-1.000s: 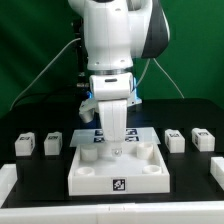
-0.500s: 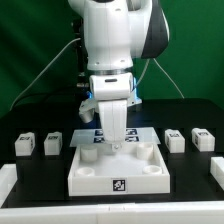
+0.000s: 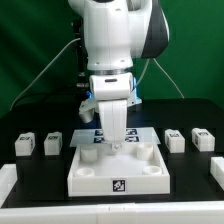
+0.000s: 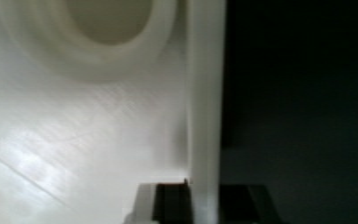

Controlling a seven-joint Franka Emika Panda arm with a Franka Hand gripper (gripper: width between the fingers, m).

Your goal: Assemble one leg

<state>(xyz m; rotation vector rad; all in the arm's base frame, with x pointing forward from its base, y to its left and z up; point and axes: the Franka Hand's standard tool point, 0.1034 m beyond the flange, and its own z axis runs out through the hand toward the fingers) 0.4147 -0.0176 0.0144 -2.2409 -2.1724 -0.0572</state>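
Observation:
The large white tray-like tabletop (image 3: pixel 118 172) lies at the middle front of the black table, with a tag on its front face. My gripper (image 3: pixel 115 143) is down at its far wall. In the wrist view my gripper (image 4: pixel 201 200) straddles that wall (image 4: pixel 202 100), with a dark finger (image 4: pixel 163 203) pressed against each side, so it is shut on the wall. A round recess (image 4: pixel 119 20) shows in the tabletop's inner face. Two legs (image 3: pixel 25 145) (image 3: pixel 53 144) stand at the exterior view's left and two legs (image 3: pixel 175 139) (image 3: pixel 203 139) at its right, all apart from my gripper.
The marker board (image 3: pixel 145 134) lies flat just behind the tabletop, partly hidden by my arm. A white border strip (image 3: pixel 8 178) runs along the table's front edge. A green wall and cables stand behind the arm.

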